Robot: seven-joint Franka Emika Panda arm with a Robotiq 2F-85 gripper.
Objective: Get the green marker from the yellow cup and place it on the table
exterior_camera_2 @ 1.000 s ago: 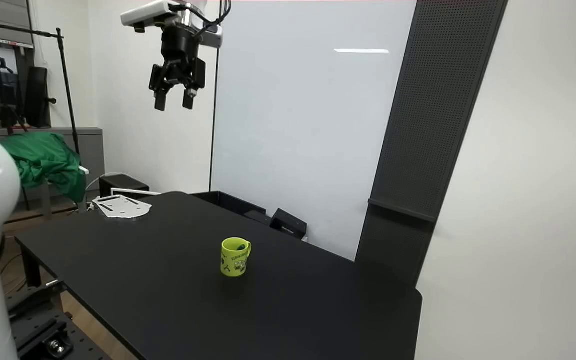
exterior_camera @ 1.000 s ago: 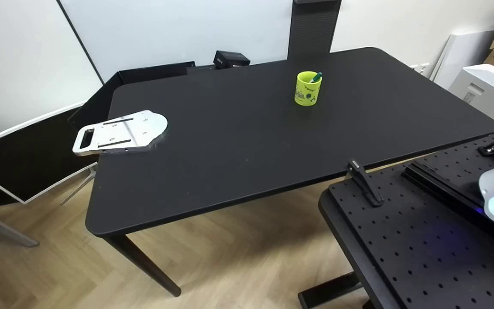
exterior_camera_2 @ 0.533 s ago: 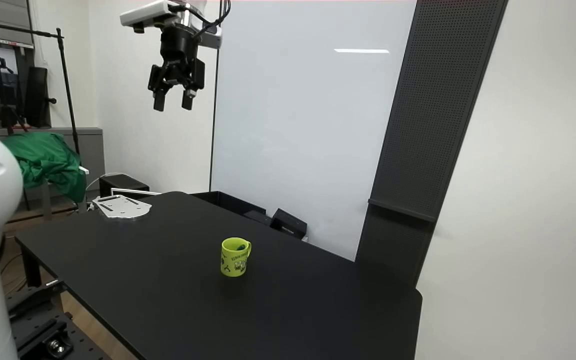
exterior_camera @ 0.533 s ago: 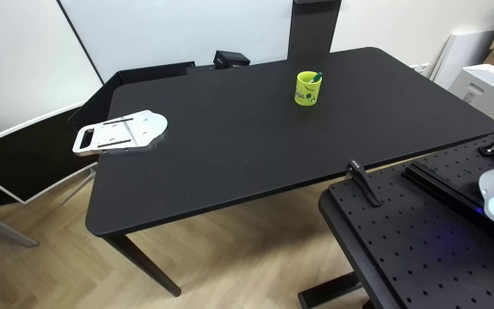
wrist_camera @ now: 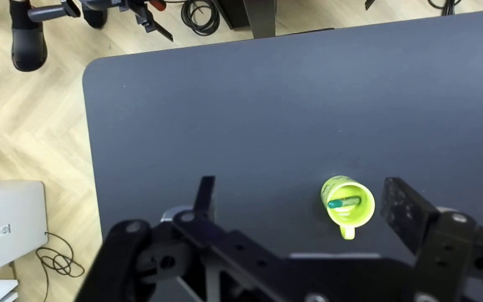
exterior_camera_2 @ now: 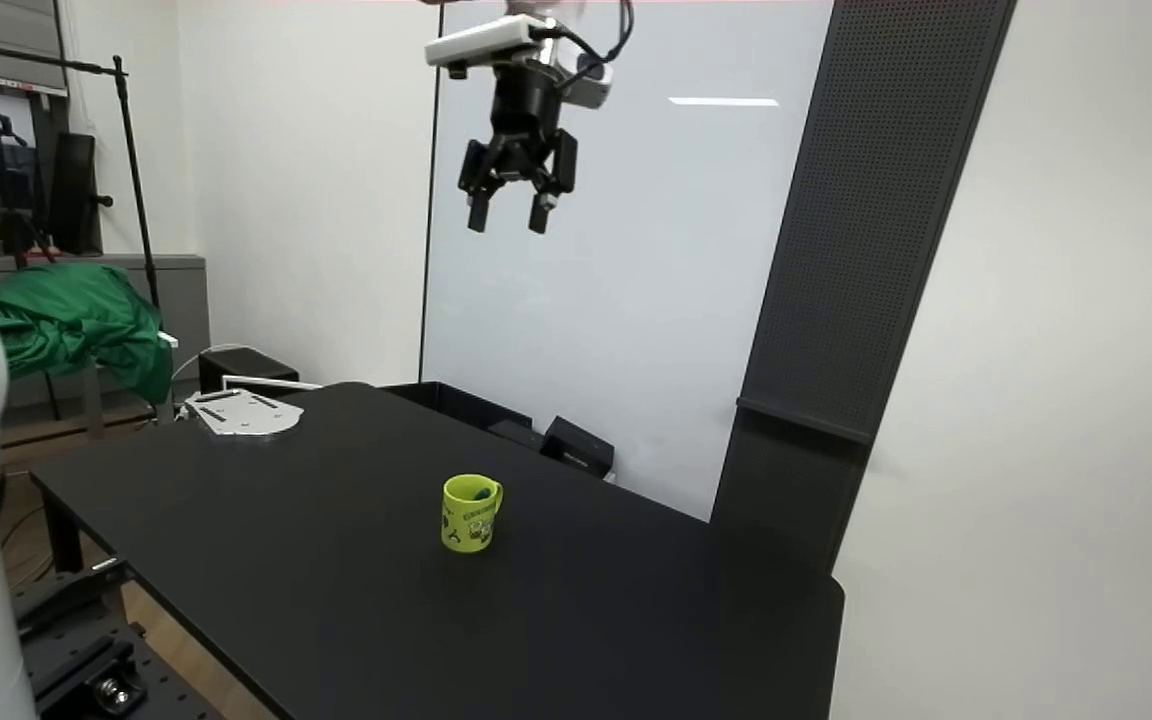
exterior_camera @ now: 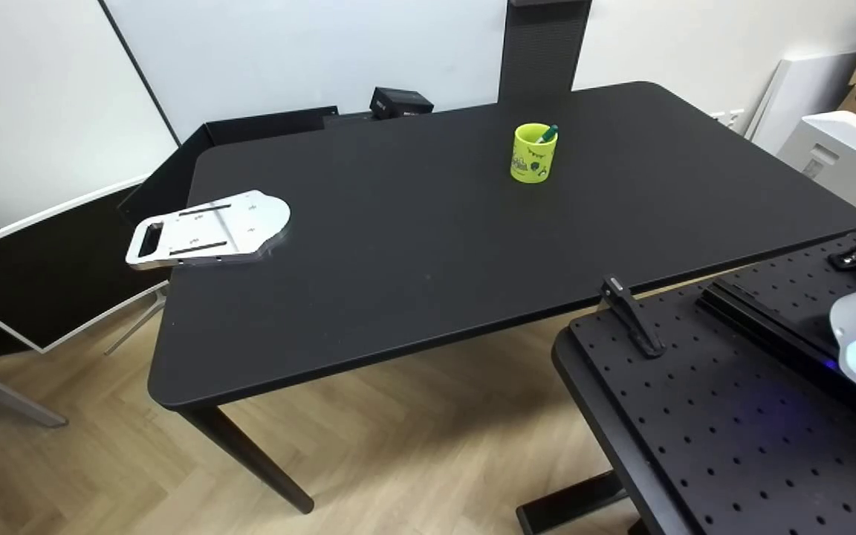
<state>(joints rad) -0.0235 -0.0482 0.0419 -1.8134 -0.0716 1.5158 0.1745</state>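
In an exterior view, I find the yellow cup standing upright on the table, toward its far side. The green marker is inside, leaning, its dark green end showing at the rim. A white flat tool lies at the table's left end as viewed, partly overhanging the edge. A black perforated board is noted beside the table, lower right.

In an exterior view, the gripper hangs in the air, pointing down, well above table and cup. Its jaws stand apart, the whiteboard visible through the gap. Only a small dark part of the marker shows within the cup's mouth. A black box sits behind the table's far edge.

In the wrist view, looking down, I confirm the jaws wide. The cup appears between them, nearer the right-hand jaw as viewed, its handle toward the bottom. The marker lies slantwise inside, green end to the left. A white unit stands beyond the table's end, a black cable on the floor beside it.
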